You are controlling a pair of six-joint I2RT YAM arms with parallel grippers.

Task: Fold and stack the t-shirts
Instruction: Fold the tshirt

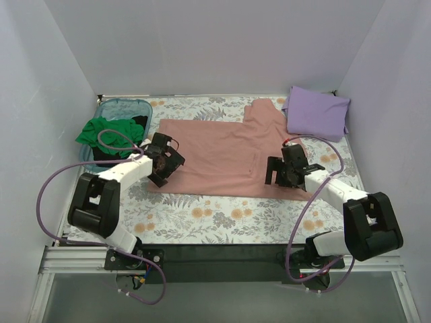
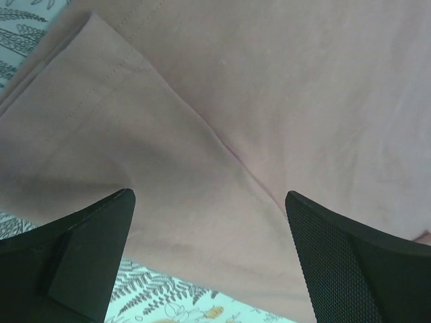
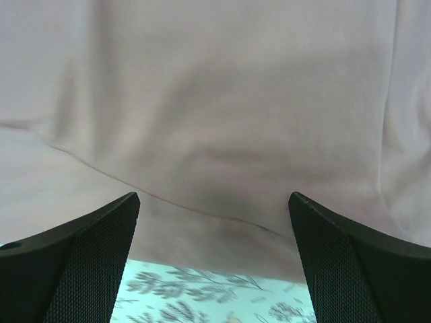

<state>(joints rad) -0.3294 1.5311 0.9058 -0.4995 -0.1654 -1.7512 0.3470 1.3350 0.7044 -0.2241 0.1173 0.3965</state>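
Note:
A salmon-pink t-shirt (image 1: 225, 151) lies spread flat on the floral table cover (image 1: 215, 215). It fills the left wrist view (image 2: 269, 101) and the right wrist view (image 3: 222, 101). My left gripper (image 1: 163, 163) is open over the shirt's near left edge, its fingers (image 2: 87, 256) astride the cloth. My right gripper (image 1: 281, 169) is open over the shirt's near right edge, its fingers (image 3: 350, 262) astride the hem. A folded lavender t-shirt (image 1: 316, 112) lies at the back right. Green (image 1: 108, 134) and black (image 1: 139, 122) t-shirts sit bunched in the tub.
A translucent teal tub (image 1: 114, 108) stands at the back left holding the bunched shirts. White walls close in the table on three sides. A purple cable (image 1: 114, 145) loops over the left arm near the tub.

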